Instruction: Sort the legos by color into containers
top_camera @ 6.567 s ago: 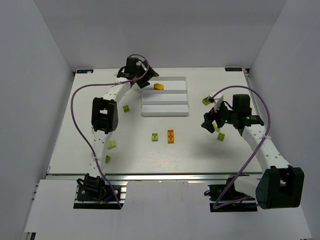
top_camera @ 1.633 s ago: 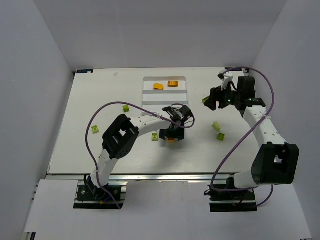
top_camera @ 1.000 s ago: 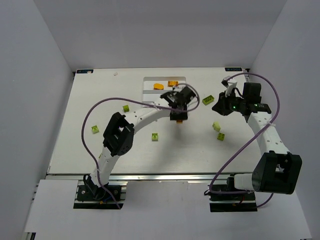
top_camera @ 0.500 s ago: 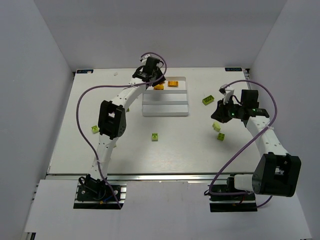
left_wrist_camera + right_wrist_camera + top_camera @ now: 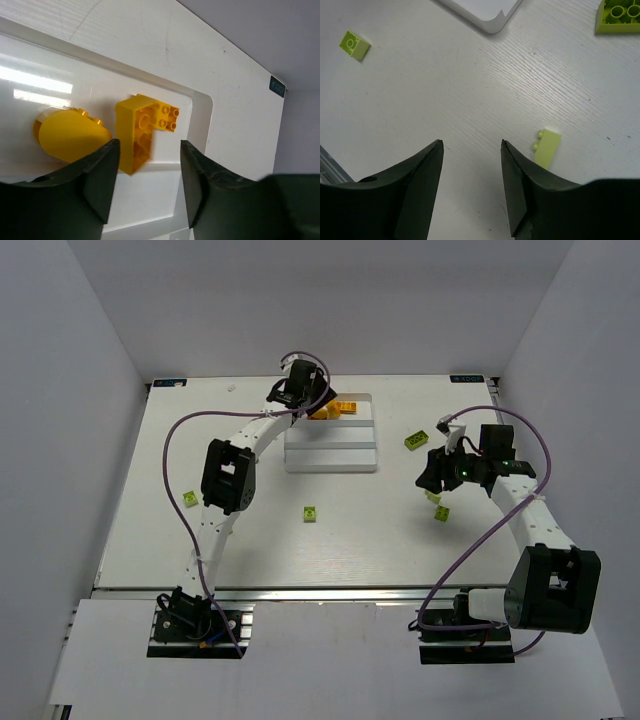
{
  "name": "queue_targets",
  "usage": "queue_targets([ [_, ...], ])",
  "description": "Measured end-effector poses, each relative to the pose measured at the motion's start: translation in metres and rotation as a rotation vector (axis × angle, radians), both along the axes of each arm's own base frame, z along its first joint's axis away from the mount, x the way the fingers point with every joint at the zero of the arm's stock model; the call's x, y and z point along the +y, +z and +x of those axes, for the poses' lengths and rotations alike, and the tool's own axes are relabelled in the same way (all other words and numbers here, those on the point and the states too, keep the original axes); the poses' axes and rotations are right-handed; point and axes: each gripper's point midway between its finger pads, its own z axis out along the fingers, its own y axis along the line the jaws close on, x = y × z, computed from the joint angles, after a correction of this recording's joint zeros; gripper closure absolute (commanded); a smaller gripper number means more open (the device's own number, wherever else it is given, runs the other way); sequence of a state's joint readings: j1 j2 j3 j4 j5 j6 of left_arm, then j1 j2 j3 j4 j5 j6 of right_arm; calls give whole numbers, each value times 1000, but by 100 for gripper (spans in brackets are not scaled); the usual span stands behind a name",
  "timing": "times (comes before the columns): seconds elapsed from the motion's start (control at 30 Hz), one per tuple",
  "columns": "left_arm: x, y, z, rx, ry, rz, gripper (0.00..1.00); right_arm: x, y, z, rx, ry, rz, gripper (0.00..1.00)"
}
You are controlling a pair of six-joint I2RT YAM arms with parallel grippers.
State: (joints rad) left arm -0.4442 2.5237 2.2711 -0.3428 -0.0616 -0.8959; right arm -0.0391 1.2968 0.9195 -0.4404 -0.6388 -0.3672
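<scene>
While the white tray (image 5: 330,455) is sat upper centre of the top view, the left gripper (image 5: 148,150) is seen spread, empty, over its topmost compartment, where three orange legos (image 5: 142,132) are parked; the right gripper (image 5: 471,145), also spread, is hung near a lime lego (image 5: 547,146).

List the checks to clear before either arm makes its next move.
1. Left gripper open, holding nothing: ok.
2. Orange brick inside the far compartment of the tray: ok.
3. Right gripper open and empty: ok.
4. Lime brick centred under the right gripper: not ok, it lies off to one side.
5. Other lime bricks sorted: not ok, several lie loose on the table.
</scene>
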Motion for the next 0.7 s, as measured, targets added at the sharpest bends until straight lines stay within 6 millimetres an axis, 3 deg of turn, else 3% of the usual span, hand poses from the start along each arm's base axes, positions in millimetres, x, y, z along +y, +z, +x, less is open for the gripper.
queue_targets([
  [0.27, 1, -7, 2, 17, -17, -27, 34, 0, -1, -2, -8, 20, -13, 35],
  [0.33, -1, -4, 2, 9, -31, -38, 38, 0, -2, -4, -8, 34, -16, 36],
  [0.43, -3, 7, 0, -11, -59, -36, 55, -1, -2, -4, -10, 36, -27, 39],
  [0.5, -2, 27, -5, -36, -85, -25, 63, -4, 0, 0, -16, 20, -43, 42],
  [0.57, 5, 54, -18, -62, -112, -3, 62, -9, 1, 6, -14, -13, -60, 42],
  [0.6, 10, 72, -28, -78, -127, 7, 57, -12, 1, 10, -11, -30, -72, 40],
  [0.63, 15, 90, -38, -102, -143, 18, 41, -15, 0, 14, -4, -51, -83, 38],
  [0.67, 21, 109, -51, -124, -158, 30, 34, -18, -1, 19, 3, -72, -97, 35],
  [0.7, 29, 128, -69, -139, -169, 41, 28, -22, -4, 24, 11, -90, -110, 26],
])
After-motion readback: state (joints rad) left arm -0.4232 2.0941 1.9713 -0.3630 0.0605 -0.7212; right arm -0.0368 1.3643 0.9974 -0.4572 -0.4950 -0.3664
